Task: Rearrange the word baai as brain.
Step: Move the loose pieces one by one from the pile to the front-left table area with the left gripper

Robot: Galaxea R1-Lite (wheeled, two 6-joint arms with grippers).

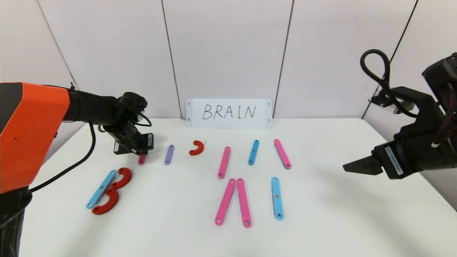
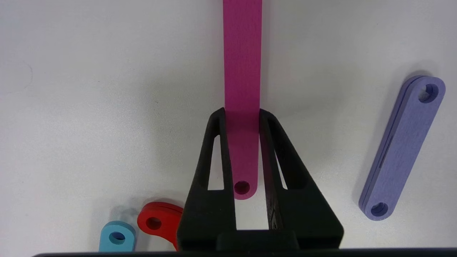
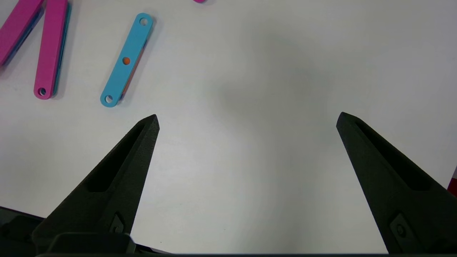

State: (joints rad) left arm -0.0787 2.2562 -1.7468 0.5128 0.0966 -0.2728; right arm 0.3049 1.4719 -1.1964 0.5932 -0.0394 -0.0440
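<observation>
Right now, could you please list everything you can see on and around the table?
flat pink plastic strips with holes: five, pink; one far left, two mid-table, two in a narrow V in front
flat blue plastic strips: three, blue; mid-table, front right, front left
flat purple plastic strip: one, purple; far left
red C-shaped plastic curves: three, red; one far centre, two beside the front-left blue strip
white handwritten BRAIN card: one, white; against the wall
white table: one
left gripper: black, jaws shut on the far-left pink strip
right gripper: black, jaws open, above the table's right side
</observation>
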